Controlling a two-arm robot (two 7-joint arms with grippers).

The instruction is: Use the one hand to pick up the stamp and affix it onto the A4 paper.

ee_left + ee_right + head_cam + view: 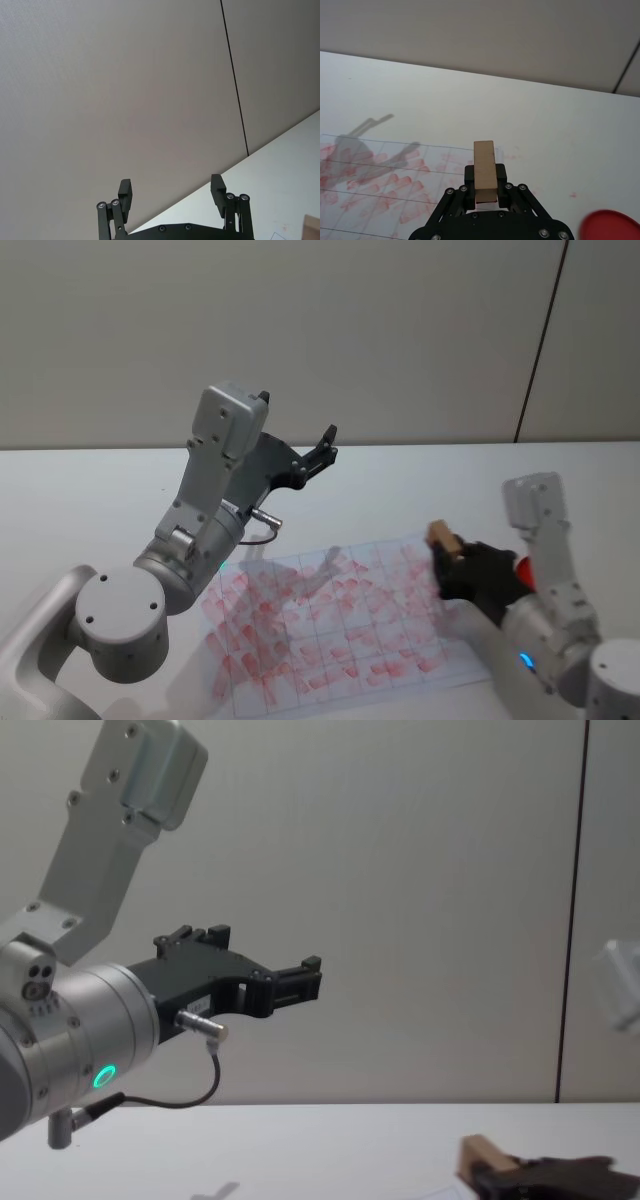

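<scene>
The stamp, a small light-brown wooden block, is gripped in my right gripper, the hand with the blue ring, which is shut on it. It hangs just over the far right corner of the A4 paper, a white sheet with a grid full of red prints. In the right wrist view the stamp sticks out forward between the black fingers, with the paper to the left. The chest view has the stamp low on the right, near the tabletop. My left gripper is raised above the table, open and empty.
A red round object lies on the table to the right of the hand. The left arm's elbow sits over the near left corner. The white table runs back to a grey wall.
</scene>
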